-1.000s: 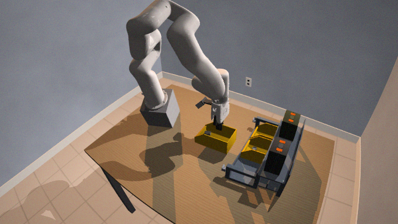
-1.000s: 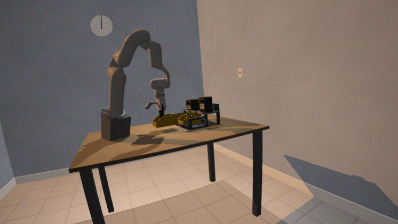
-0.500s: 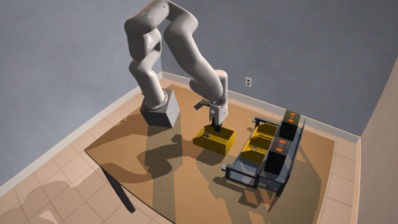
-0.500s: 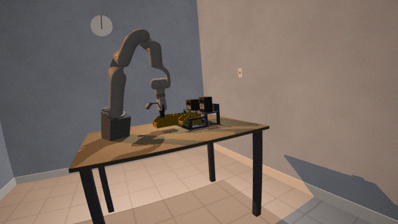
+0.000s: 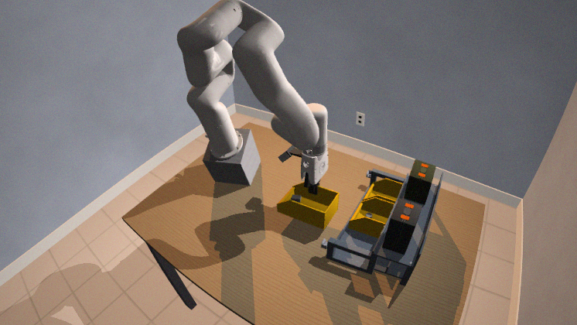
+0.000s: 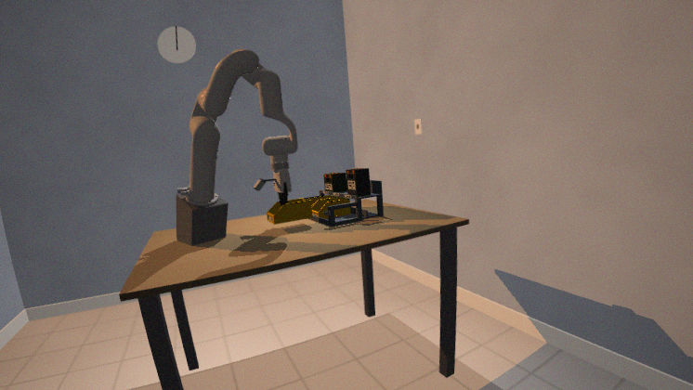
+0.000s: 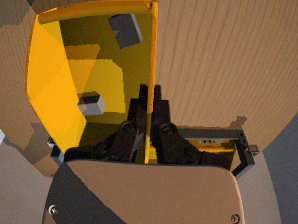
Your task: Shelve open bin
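Aloft, the yellow bin (image 5: 308, 213) (image 6: 291, 212) (image 7: 47, 75) hangs left of the shelf (image 5: 350, 268) (image 6: 359, 207) (image 7: 243, 150).
Gripper (image 5: 313, 187) (image 6: 282, 199) (image 7: 149, 97) jaws clamp its thin wall; blocky grey parts inside.

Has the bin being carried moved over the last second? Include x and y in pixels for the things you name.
Yes, slightly: in the top view, the bin (image 5: 308, 216) (image 6: 293, 212) (image 7: 47, 75) has shifted down the picture, farther from the wall outlet (image 5: 360, 118).
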Controlling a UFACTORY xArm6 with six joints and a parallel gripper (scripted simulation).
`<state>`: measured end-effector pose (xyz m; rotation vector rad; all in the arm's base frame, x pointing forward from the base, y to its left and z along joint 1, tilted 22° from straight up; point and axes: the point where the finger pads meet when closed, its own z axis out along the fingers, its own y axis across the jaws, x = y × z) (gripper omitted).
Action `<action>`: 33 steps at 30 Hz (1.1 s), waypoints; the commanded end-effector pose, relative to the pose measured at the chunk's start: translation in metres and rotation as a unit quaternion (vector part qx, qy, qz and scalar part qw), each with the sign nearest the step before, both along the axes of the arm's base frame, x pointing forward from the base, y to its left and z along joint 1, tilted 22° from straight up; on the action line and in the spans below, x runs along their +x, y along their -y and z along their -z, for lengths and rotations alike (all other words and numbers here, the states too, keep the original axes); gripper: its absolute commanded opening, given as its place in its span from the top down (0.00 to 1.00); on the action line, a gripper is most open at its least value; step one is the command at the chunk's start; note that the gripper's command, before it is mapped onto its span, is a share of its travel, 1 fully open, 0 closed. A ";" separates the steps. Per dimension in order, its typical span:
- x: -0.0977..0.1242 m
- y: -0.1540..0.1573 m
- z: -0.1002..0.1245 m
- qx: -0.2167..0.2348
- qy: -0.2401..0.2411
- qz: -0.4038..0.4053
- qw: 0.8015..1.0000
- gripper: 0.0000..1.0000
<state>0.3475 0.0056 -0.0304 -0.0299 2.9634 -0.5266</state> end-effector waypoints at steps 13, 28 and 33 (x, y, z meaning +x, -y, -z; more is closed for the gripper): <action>0.000 0.014 -0.005 0.000 0.001 0.000 1.000 1.00; 0.000 0.028 -0.010 0.000 0.001 0.000 1.000 1.00; 0.000 0.028 -0.010 0.000 0.001 0.000 1.000 1.00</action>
